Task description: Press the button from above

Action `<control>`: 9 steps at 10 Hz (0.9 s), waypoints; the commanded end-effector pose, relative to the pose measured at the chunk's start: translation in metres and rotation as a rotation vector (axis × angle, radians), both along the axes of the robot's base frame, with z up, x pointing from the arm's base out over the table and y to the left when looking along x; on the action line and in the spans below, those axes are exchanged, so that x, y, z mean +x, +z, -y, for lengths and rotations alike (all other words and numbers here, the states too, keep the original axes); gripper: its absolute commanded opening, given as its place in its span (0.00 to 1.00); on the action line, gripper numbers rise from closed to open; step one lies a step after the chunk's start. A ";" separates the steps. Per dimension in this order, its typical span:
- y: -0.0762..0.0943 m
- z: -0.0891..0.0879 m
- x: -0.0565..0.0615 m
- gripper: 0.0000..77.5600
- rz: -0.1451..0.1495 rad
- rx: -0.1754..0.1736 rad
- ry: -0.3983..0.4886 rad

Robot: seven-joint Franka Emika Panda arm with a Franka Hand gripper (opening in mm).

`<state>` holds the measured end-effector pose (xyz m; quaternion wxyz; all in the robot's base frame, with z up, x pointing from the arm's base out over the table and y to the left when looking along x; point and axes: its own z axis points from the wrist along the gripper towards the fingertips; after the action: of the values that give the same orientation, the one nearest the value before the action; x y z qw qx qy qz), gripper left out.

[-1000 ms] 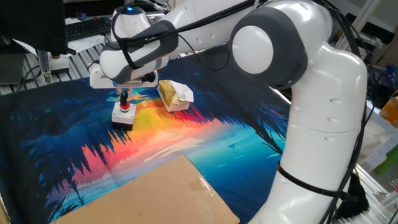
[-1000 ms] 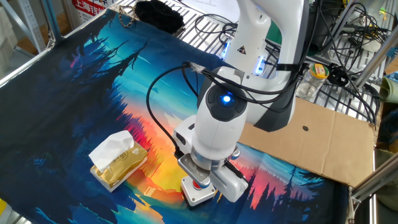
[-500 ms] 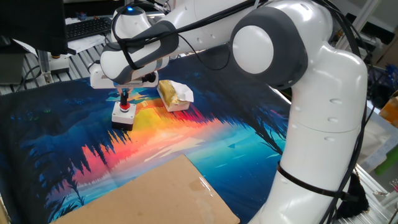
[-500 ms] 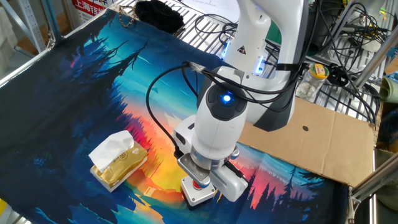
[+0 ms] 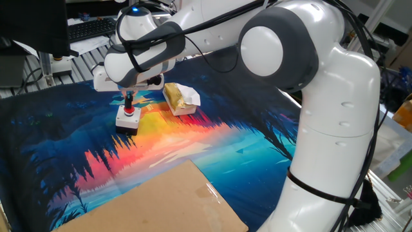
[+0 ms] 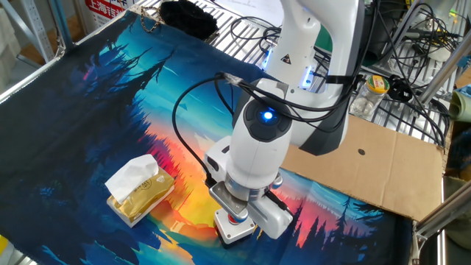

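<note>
The button (image 5: 127, 118) is a small red round cap on a low silver-grey square base, standing on the colourful mat left of centre. In the other fixed view the button (image 6: 234, 224) sits at the bottom edge, mostly covered by the arm's wrist. My gripper (image 5: 129, 103) points straight down, its dark fingertips together on top of the red cap. The fingers show no gap between them. In the other fixed view my gripper (image 6: 237, 213) is largely hidden under the white wrist.
A yellow block with white paper (image 5: 180, 98) lies just right of the button and shows in the other view (image 6: 139, 190) to its left. A brown cardboard sheet (image 5: 161, 203) covers the mat's near edge. Cables and a wire rack (image 6: 243, 33) border the far side.
</note>
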<state>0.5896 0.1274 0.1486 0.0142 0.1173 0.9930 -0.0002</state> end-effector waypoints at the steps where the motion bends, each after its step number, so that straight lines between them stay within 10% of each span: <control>1: -0.064 0.010 -0.019 0.00 -0.050 -0.018 0.000; 4: -0.053 0.009 -0.019 0.00 -0.053 -0.017 -0.010; 9: 0.039 -0.006 -0.004 0.00 -0.084 0.011 -0.051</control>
<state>0.5894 0.1263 0.1502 0.0098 0.1241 0.9922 0.0012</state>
